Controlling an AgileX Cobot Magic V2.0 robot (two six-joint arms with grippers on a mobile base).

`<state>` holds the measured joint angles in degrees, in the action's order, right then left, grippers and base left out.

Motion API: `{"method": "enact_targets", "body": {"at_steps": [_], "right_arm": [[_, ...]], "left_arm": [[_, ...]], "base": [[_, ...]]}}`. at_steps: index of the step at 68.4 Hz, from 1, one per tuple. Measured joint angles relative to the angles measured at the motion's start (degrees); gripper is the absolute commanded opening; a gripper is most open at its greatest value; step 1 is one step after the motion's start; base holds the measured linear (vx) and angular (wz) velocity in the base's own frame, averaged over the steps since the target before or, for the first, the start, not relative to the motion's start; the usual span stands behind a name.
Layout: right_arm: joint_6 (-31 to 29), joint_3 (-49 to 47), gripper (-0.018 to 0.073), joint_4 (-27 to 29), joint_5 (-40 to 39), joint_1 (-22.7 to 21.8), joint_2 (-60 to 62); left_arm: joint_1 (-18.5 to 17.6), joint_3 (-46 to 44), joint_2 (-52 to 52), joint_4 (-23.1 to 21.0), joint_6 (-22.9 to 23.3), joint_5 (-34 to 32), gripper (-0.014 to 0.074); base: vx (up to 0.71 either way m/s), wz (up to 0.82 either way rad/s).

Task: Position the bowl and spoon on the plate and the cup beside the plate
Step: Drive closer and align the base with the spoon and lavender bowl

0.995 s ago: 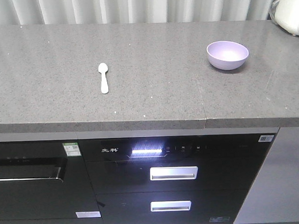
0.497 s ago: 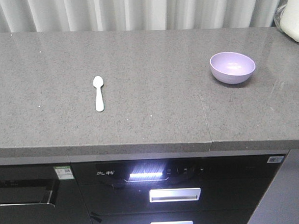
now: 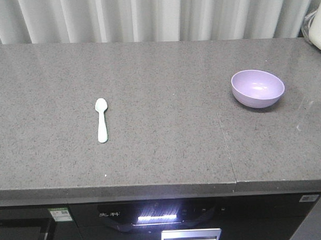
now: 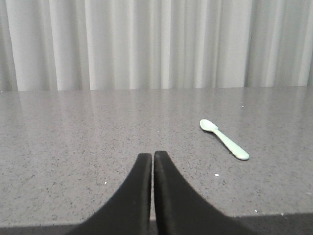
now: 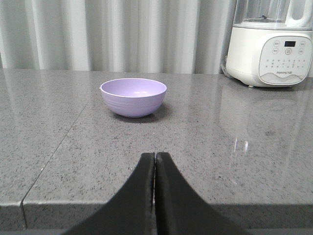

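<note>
A lavender bowl (image 3: 257, 88) stands upright on the right part of the grey counter, and the right wrist view shows the bowl (image 5: 133, 97) ahead of my right gripper (image 5: 155, 155), which is shut and holds nothing. A mint-green spoon (image 3: 101, 119) lies flat on the left-centre of the counter, scoop away from the front edge. In the left wrist view the spoon (image 4: 224, 139) lies ahead and to the right of my left gripper (image 4: 152, 155), also shut and holding nothing. Both grippers hover near the counter's front edge. The plate and the cup are out of view.
A white kitchen appliance (image 5: 271, 44) stands at the back right of the counter (image 3: 159, 72). A seam (image 3: 226, 144) runs across the counter left of the bowl. Pale curtains hang behind. Below the front edge is a dark appliance front with a lit panel (image 3: 157, 218).
The front view has moved forward over the counter: bowl and spoon sit lower and nearer in frame, and less of the cabinet front shows. Bowl and spoon have not shifted on the counter.
</note>
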<state>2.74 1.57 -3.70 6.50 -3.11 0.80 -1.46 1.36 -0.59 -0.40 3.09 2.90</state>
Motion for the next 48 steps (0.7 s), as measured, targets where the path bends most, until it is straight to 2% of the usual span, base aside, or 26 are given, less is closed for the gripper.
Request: {"method": "enact_targets", "body": {"at_steps": [48], "right_arm": [[0.0, 0.0, -0.0006, 0.0, 0.0, 0.0, 0.0]], "left_arm": [[0.0, 0.0, 0.0, 0.0, 0.0, 0.0, -0.0006]], "base": [[0.08, 0.01]]}}
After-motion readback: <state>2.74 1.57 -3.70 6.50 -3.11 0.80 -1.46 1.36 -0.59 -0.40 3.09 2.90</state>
